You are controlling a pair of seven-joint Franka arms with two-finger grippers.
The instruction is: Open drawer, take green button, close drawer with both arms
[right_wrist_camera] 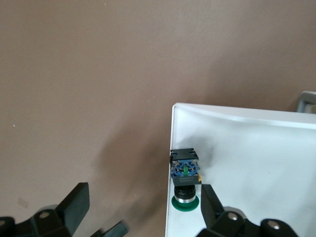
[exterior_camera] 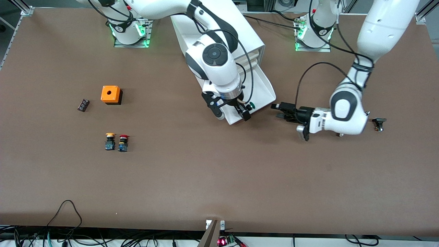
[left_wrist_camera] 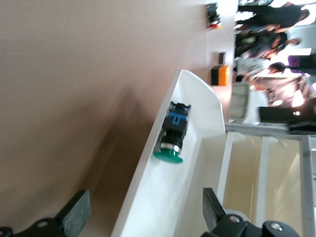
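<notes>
The drawer [exterior_camera: 265, 85], the lowest one of the white cabinet [exterior_camera: 219, 31], stands pulled out. The green-capped button [exterior_camera: 252, 105] lies on its side in the drawer against the front wall. My right gripper [exterior_camera: 245, 111] is open and well above that wall. In the right wrist view one finger [right_wrist_camera: 211, 202] is above the drawer [right_wrist_camera: 256, 148] beside the button [right_wrist_camera: 185, 175], and the other is outside. My left gripper [exterior_camera: 276, 111] is open and empty, low over the table beside the drawer's front corner. The left wrist view shows the button [left_wrist_camera: 173, 133] in the drawer [left_wrist_camera: 163, 197].
An orange box [exterior_camera: 110, 94], a small black part [exterior_camera: 83, 104], a yellow-capped button [exterior_camera: 109, 140] and a red-capped button [exterior_camera: 123, 142] stand toward the right arm's end. A small black part [exterior_camera: 379, 123] lies beside the left arm's wrist.
</notes>
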